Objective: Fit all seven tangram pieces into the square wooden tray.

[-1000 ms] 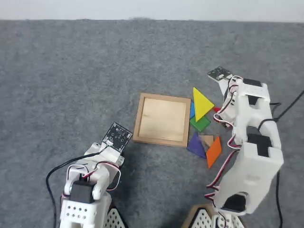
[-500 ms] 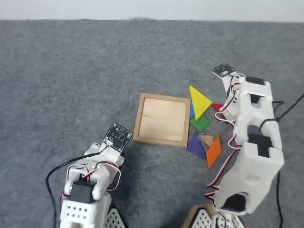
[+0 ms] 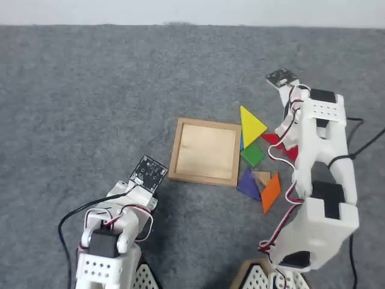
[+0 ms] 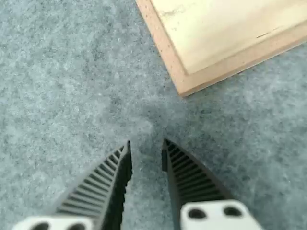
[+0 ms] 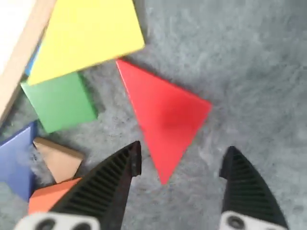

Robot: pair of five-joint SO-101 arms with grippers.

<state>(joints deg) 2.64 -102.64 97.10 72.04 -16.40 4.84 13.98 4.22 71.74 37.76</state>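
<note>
The square wooden tray [image 3: 204,152] lies empty in the middle of the table. Just right of it sit a yellow triangle [image 3: 251,125], a green square [image 3: 252,155], a blue sliver [image 3: 242,142], a purple triangle [image 3: 248,183], a tan triangle [image 3: 262,178] and an orange piece [image 3: 271,191]. A red triangle [image 3: 277,139] is partly hidden under the right arm. My right gripper [image 5: 182,160] is wide open above the red triangle [image 5: 165,115], beside the yellow triangle [image 5: 86,33]. My left gripper [image 4: 146,153] hovers over carpet near a tray corner [image 4: 184,84], open by a narrow gap, holding nothing.
Grey carpet covers the table, with wide free room left of and behind the tray. The left arm's base [image 3: 108,253] is at the front left. The right arm's body [image 3: 319,192] stands over the front right, close to the loose pieces.
The right arm has drawn back and to the right, uncovering more of the red triangle. The yellow triangle has shifted slightly up and left. The left arm has not moved.
</note>
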